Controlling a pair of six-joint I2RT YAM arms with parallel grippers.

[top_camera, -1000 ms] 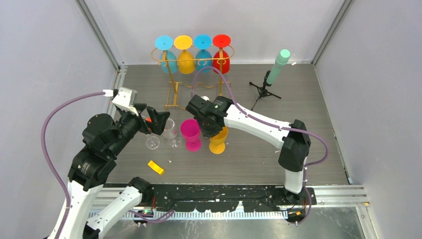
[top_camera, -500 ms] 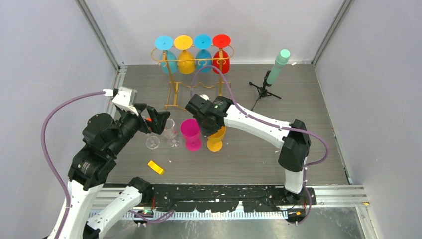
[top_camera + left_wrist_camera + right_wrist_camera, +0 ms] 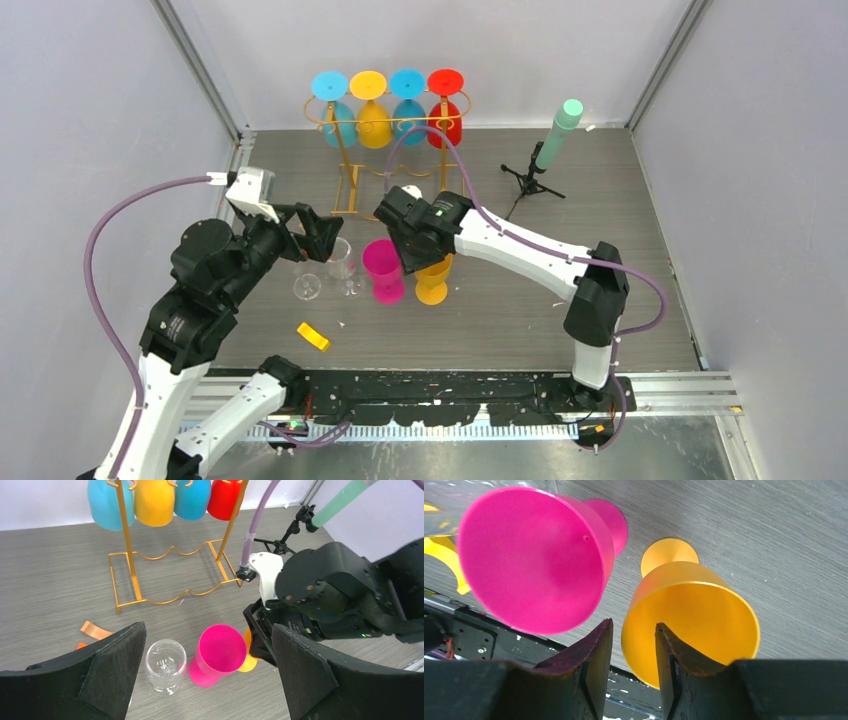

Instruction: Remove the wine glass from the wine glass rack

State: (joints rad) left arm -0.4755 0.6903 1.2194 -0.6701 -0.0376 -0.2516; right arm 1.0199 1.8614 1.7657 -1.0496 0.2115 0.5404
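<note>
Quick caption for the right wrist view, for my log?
Right gripper straddles the orange glass rim; the glass stands upright on the table beside the pink glass.

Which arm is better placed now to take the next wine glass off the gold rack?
Probably left. The left gripper is open, empty and faces the wine glass rack. The right gripper has its jaws astride the rim of the orange wine glass.
</note>
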